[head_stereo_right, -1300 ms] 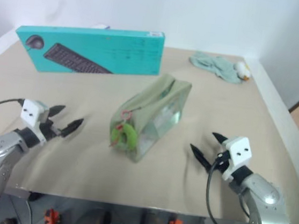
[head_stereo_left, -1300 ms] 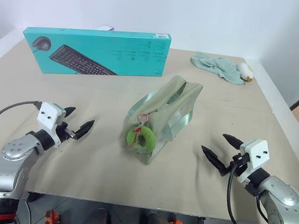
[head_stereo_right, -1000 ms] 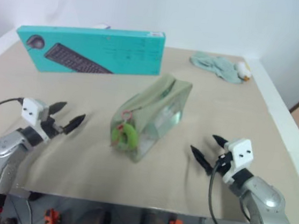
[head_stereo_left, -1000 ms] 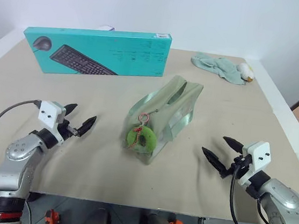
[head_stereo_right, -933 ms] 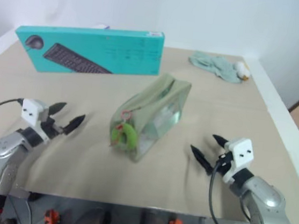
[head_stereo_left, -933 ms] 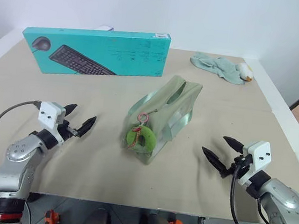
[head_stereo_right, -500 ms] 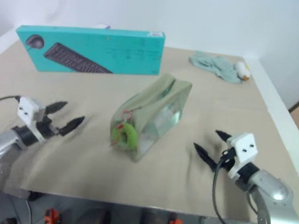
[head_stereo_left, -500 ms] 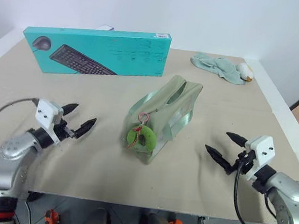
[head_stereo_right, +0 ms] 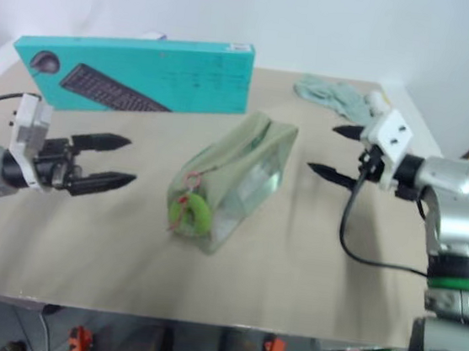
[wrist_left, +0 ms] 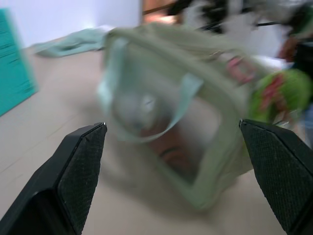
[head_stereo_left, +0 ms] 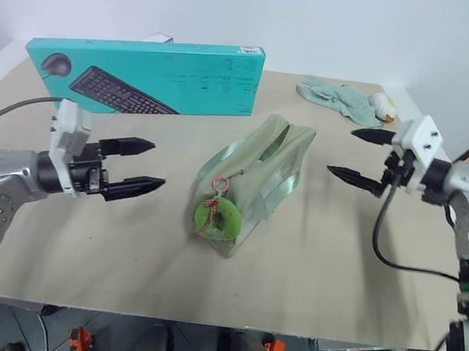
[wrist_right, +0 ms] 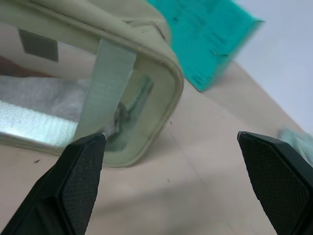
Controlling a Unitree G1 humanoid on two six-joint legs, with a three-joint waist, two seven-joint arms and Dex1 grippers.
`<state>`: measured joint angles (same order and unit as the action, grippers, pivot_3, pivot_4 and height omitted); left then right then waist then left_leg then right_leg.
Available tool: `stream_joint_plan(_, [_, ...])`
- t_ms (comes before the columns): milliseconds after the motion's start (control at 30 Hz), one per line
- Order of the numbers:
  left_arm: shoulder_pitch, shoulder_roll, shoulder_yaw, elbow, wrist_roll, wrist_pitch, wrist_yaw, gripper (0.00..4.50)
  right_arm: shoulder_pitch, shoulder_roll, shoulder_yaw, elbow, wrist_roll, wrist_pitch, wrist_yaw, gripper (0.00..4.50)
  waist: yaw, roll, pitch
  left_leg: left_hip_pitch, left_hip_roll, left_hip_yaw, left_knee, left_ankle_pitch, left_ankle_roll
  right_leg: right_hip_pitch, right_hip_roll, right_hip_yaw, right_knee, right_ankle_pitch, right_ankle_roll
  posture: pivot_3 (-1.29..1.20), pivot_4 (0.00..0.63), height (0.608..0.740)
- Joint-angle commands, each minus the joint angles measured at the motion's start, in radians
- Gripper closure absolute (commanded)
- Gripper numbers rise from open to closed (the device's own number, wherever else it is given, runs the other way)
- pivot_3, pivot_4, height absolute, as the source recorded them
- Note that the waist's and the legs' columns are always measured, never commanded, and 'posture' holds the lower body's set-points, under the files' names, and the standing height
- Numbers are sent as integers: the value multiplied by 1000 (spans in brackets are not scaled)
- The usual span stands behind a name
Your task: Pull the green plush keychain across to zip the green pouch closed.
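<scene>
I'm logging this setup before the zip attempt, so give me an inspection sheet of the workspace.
Surface: beige table, flat.
Job's things: green pouch mid-table; keychain hanging at its near end.
Clutter: teal keyboard box at the back; mint cloth and a small white object at the far right corner.
Grippers: left gripper and right gripper open, either side of the pouch, touching nothing.
Cables: black cable hanging from the right wrist.
Surroundings: white wall.

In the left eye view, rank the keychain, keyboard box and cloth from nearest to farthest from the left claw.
1. Keychain, hanging at the pouch's near end, right of the left claw.
2. Keyboard box, standing behind the claw.
3. Cloth, far right corner.
</scene>
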<state>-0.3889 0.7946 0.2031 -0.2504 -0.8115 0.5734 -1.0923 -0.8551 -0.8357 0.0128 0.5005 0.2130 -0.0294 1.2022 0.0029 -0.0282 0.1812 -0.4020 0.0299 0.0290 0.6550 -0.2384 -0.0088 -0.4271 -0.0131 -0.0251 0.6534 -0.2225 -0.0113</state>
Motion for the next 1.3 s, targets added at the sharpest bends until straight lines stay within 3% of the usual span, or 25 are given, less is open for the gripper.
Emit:
stream_joint_plan(33, [-27, -12, 9, -49, -30, 18, 27, 0, -105, 15, 20, 151, -45, -101, 57, 28, 1, 0, 0, 0, 0, 0, 0, 0, 0, 0, 0, 0, 0, 0, 0, 0, 150, 740])
stream_joint_plan(267, [-18, -43, -6, -70, -10, 9, 67, 0, -243, 74, 52, 355, -94, -222, 140, 28, 1, 0, 0, 0, -1, 0, 1, 0, 0, 0, -2, 0, 0, 2, -1, 0, 150, 740])
stream_joint_plan(667, [-10, -74, -15, -76, 16, 1, 102, 0, -342, 185, 38, 403, -77, -187, 213, 28, 1, 0, 0, 0, 0, 0, 1, 1, -2, 0, -1, 0, 1, 4, -5, 0, 150, 740])
stream_joint_plan(833, [-14, -86, -19, -68, 29, -3, 110, 0, -317, 182, 27, 394, -72, -168, 221, 1474, 1, 0, 0, 0, -1, 0, 1, 1, -2, 0, -2, 0, 1, 5, -5, 0, 150, 740])
stream_joint_plan(1067, [-56, -109, -21, 0, 66, -26, 116, 0, -225, 170, 5, 264, -43, -117, 217, 3968, 0, 0, 0, 0, -1, 0, 1, 1, -2, 0, -2, 0, 1, 5, -5, 0, 150, 740])
stream_joint_plan(1167, [-80, -114, -19, 63, 96, -57, 108, 0, -165, 156, -12, 131, -15, -45, 194, 4445, 1, 0, 0, 1, 0, -1, 1, 2, -3, 0, -1, -1, 2, 5, -5, 0, 150, 740])
stream_joint_plan(1300, [-100, -116, -30, 112, 131, -99, 88, 0, -78, 128, -28, -70, 14, 63, 144, 4445, 0, 0, 0, 1, 0, -1, 1, 2, -3, 0, -1, -1, 3, 5, -5, 0, 150, 740])
